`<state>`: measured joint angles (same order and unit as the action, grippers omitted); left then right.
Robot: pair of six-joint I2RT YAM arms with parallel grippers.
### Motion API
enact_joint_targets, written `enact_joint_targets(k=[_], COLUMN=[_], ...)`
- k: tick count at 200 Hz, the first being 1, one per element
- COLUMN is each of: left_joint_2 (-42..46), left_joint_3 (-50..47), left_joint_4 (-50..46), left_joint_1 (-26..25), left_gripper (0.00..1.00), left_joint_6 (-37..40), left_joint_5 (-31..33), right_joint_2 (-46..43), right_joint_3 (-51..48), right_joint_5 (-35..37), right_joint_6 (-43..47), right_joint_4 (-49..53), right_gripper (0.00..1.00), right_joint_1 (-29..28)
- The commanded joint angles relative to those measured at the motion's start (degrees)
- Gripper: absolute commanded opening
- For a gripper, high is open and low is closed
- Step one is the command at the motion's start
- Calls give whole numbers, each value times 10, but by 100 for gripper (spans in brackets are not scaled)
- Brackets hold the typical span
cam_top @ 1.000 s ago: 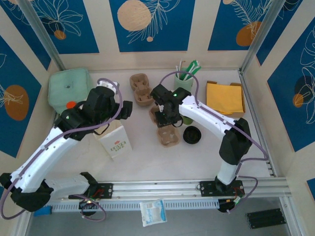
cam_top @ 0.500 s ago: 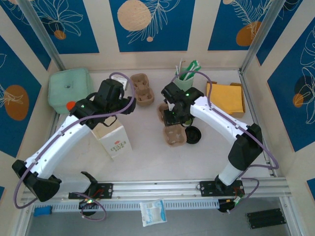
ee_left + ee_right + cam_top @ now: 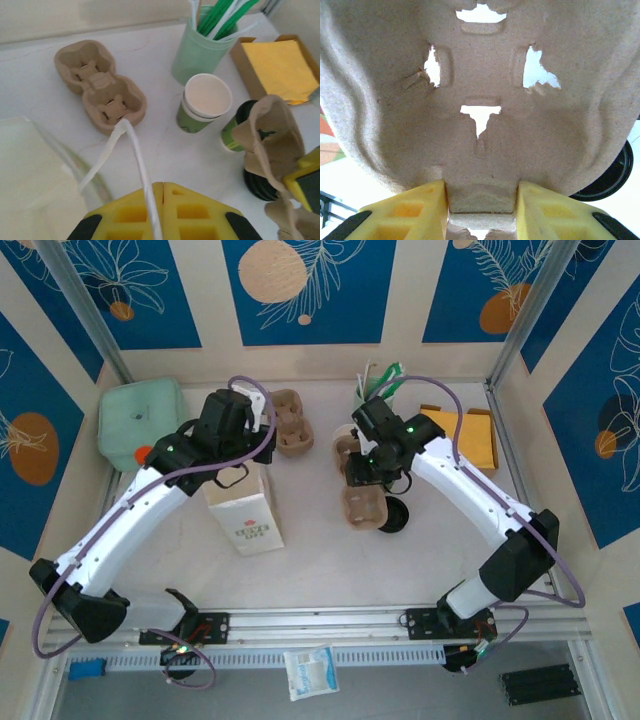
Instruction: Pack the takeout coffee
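The takeout coffee (image 3: 231, 134), a small cup with a green band and a dark lid, stands on the table at the right of the left wrist view, half hidden behind a pulp carrier (image 3: 272, 130) at its three o'clock. At its eleven o'clock, just beside it, stands an open cup (image 3: 206, 100) with the same green band. Farther along nearly the same line is the mint-green straw cup (image 3: 197, 52). At one o'clock lies a brown napkin box (image 3: 280, 65) of yellow napkins, at five o'clock a loose black lid (image 3: 257, 182). A second carrier (image 3: 100, 85) lies well apart, between nine and ten o'clock.

The right gripper (image 3: 480, 200) clamps the pulp carrier's middle tab between its yellow fingers. The left gripper (image 3: 162, 210) is closed on the white handle (image 3: 140, 165) of a paper bag (image 3: 245, 520). The bag's red print is too small to read.

The table (image 3: 320, 560) is white and faintly veined, with an aluminium rail (image 3: 330, 620) along its six o'clock edge. The walls (image 3: 305, 290) are cream with blue panels bearing white leaf drawings and tan discs
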<state>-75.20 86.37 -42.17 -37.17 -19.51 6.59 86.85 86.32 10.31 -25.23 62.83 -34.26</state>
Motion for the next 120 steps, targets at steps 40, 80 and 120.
enact_joint_targets(k=[40,80,120], left_joint_2=[-24,-64,-104], left_joint_3=[42,69,97], left_joint_4=[45,51,57], left_joint_1=[-35,-63,-81], left_gripper=[3,6,21], left_joint_6=[-48,-52,-52], left_joint_5=[-45,-40,-46], right_joint_2=[-24,-31,-46], right_joint_3=[26,42,47], right_joint_5=[-29,-35,-39], right_joint_6=[18,20,17], right_joint_4=[13,17,21], right_gripper=[37,36,37], right_joint_1=[31,51,67])
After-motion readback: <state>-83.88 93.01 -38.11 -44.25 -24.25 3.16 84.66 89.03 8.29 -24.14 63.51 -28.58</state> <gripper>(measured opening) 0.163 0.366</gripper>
